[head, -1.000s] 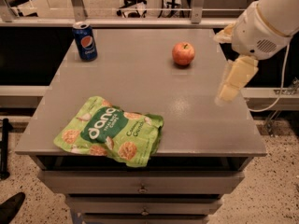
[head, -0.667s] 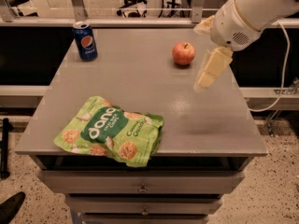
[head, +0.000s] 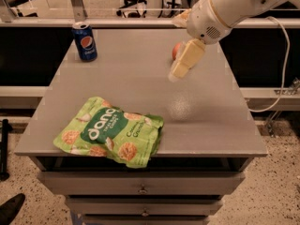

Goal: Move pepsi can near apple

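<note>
One tool (head: 182, 45) by apple (head: 174, 53), jaws apart, empty; pepsi can (head: 85, 41) well left.

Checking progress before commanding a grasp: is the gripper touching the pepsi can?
Apart: camera view shows bare tabletop between the gripper, mid-table, and the pepsi can.

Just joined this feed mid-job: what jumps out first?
The white robot arm reaches in from the upper right, its cream gripper hanging over the grey metal table, partly hiding the round red-orange apple. A bright green crumpled snack bag lies front left; the dark-blue cylindrical pepsi can stands upright at the back left corner.
</note>
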{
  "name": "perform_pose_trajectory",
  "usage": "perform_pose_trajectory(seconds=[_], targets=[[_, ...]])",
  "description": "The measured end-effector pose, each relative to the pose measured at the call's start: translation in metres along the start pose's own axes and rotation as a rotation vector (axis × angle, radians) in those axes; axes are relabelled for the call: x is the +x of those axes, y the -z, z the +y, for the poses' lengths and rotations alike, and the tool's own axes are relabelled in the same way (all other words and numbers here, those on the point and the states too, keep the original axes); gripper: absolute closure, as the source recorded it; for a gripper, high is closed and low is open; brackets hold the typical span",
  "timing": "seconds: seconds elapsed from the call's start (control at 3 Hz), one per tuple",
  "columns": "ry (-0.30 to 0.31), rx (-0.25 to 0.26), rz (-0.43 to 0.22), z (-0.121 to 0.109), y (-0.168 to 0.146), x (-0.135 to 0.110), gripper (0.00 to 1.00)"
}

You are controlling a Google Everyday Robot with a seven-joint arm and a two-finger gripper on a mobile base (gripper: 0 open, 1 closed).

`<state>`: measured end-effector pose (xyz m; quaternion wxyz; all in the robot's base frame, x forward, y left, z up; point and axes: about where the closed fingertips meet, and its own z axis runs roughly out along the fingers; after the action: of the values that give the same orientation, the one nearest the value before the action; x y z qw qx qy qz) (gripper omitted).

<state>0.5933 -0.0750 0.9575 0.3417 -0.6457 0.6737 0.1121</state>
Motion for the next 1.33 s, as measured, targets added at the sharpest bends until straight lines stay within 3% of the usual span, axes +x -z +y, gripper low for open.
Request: perform_pose_trajectory(seconds=[0.67,1.0,1.33], targets=[[-0.018,0.035,-0.106,-0.052,-0.061,-0.007,0.0],[-0.036,0.082,-0.207,-0.101,-0.104,-0.029,0.0],[-0.068,0.102,-0.274,-0.13,-0.13,-0.046,0.0]])
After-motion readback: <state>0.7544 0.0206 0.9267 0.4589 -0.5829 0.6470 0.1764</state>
